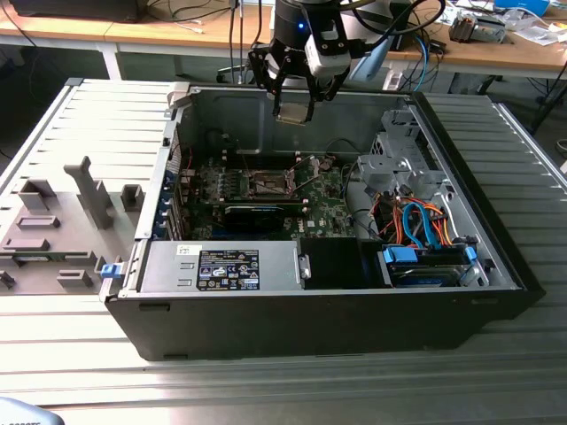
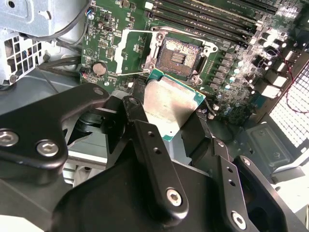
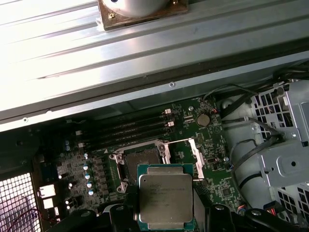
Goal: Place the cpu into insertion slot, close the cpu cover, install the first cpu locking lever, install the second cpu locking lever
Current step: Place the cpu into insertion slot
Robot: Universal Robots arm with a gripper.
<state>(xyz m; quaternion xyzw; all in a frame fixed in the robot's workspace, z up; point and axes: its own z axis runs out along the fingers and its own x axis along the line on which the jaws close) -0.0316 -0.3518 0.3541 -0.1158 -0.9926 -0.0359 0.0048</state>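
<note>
My gripper hangs over the back wall of the open computer case, shut on the cpu. Both wrist views show the cpu as a silver-faced square chip with a green edge, held between the black fingers. The insertion slot lies open on the motherboard below the chip, its dark centre bare. The cpu cover stands swung up beside the slot. A thin wire lever sticks out next to the cover.
A long black expansion card lies in front of the slot. A drive cage with orange and blue cables is at the exterior view's right. A silver box fills the case's front. A grey parts fixture sits outside the case at the exterior view's left.
</note>
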